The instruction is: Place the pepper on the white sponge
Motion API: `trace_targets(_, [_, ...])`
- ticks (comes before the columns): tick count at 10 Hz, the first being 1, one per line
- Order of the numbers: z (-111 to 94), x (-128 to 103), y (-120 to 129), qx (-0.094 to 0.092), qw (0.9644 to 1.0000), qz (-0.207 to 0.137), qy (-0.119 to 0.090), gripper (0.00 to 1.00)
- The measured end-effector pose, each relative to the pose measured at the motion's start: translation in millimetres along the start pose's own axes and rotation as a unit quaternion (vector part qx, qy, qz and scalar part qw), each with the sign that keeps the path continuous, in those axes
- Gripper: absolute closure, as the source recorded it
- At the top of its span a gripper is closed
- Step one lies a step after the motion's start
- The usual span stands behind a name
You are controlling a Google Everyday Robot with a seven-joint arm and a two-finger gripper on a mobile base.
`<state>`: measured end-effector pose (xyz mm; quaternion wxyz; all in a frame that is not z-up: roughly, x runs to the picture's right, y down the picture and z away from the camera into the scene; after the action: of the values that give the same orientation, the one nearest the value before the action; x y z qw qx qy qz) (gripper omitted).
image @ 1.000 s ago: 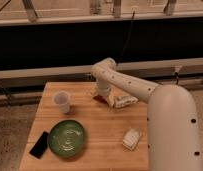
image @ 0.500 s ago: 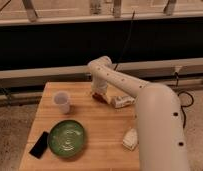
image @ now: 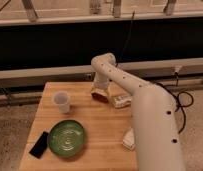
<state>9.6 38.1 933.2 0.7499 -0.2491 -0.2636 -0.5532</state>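
Note:
My gripper (image: 100,91) points down over the far middle of the wooden table (image: 102,125). A small dark red-brown pepper (image: 99,97) shows right at its tip, on or just above the table top. I cannot tell whether it is held. The white sponge (image: 128,140) lies near the table's front right, well away from the gripper. My white arm (image: 150,120) hides part of it.
A clear bottle with a white label (image: 122,101) lies just right of the gripper. A translucent cup (image: 61,101) stands to the left. A green bowl (image: 67,138) and a black phone (image: 39,144) are at the front left. A dark wall runs behind the table.
My arm has swung to the left and now covers more of the table's right side and the sponge. The gripper stays by the pepper, shifted slightly left.

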Motion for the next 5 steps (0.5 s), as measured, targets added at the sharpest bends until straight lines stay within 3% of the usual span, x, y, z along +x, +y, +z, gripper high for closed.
trace_targets(5, [5, 13, 3, 0.018, 0.9983, -0.055, 0.009, 0.20])
